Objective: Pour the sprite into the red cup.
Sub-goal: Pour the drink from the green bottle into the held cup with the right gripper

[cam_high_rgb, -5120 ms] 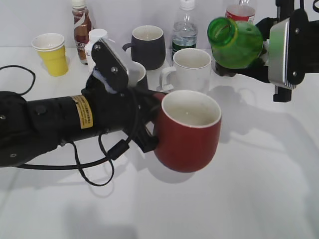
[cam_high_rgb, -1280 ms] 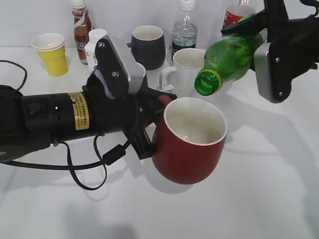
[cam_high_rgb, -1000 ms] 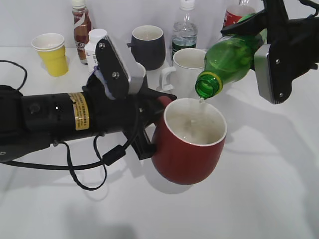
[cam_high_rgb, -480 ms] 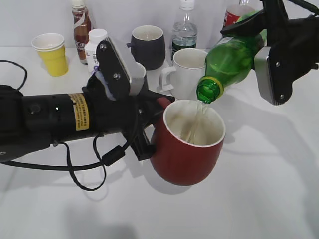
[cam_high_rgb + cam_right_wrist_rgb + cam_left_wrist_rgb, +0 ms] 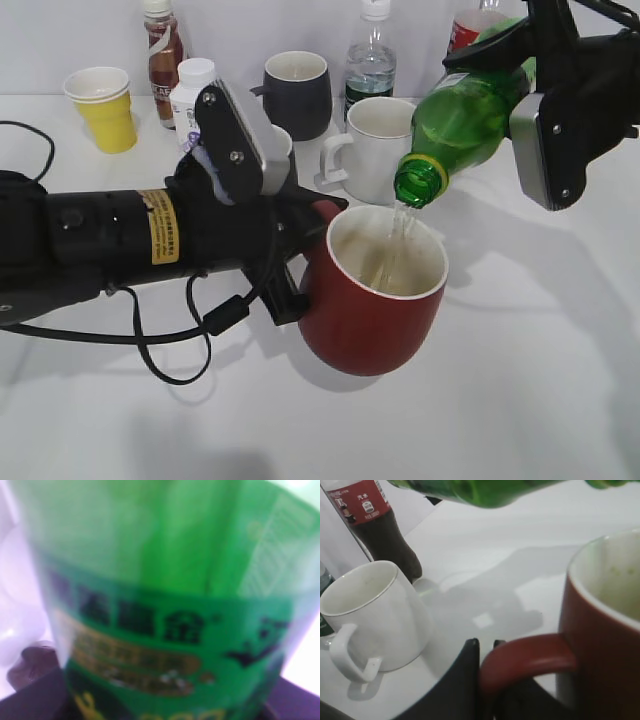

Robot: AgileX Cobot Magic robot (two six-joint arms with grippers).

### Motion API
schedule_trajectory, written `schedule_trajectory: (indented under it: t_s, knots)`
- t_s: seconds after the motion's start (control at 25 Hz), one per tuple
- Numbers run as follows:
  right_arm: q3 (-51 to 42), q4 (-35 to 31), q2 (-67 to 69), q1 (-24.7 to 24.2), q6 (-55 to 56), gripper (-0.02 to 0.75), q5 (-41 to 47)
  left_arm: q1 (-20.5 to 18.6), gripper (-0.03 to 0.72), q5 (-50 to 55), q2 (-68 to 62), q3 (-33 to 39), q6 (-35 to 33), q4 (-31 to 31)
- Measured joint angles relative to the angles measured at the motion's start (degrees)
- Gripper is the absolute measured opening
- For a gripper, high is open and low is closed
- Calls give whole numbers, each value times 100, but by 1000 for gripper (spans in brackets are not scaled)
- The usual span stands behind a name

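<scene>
The red cup [image 5: 370,305] hangs above the table at the centre, white inside with liquid in it. My left gripper [image 5: 300,270] is shut on its loop handle [image 5: 525,660], with the black fingers [image 5: 485,647] pinching it. The sprite [image 5: 465,120], a green bottle with no cap on it, is tilted mouth-down over the cup, and a clear stream falls from its mouth into the cup. My right gripper [image 5: 545,110] is shut on the bottle's body. The bottle's label fills the right wrist view [image 5: 160,620], and its underside shows at the top of the left wrist view [image 5: 485,490].
Behind stand a white mug [image 5: 375,145], a black mug [image 5: 298,92], a yellow paper cup [image 5: 102,105], a brown drink bottle [image 5: 163,55], a white jar [image 5: 190,85], a water bottle [image 5: 371,60] and a cola bottle [image 5: 372,525]. A black cable [image 5: 180,350] loops under my left arm.
The sprite bottle has tipped from mouth-up to mouth-down over the cup, and liquid now streams into it. The red cup has stayed at the same height and now holds some liquid.
</scene>
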State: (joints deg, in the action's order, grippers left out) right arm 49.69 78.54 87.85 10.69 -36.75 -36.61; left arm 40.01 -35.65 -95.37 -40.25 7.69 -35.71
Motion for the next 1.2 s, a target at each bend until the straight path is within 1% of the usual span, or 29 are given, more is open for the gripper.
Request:
schedule_trajectory:
  t_s: [1.2]
  knots:
    - [0,-126,0,0,-159,392,5,0,50,6,0,0,0,-21]
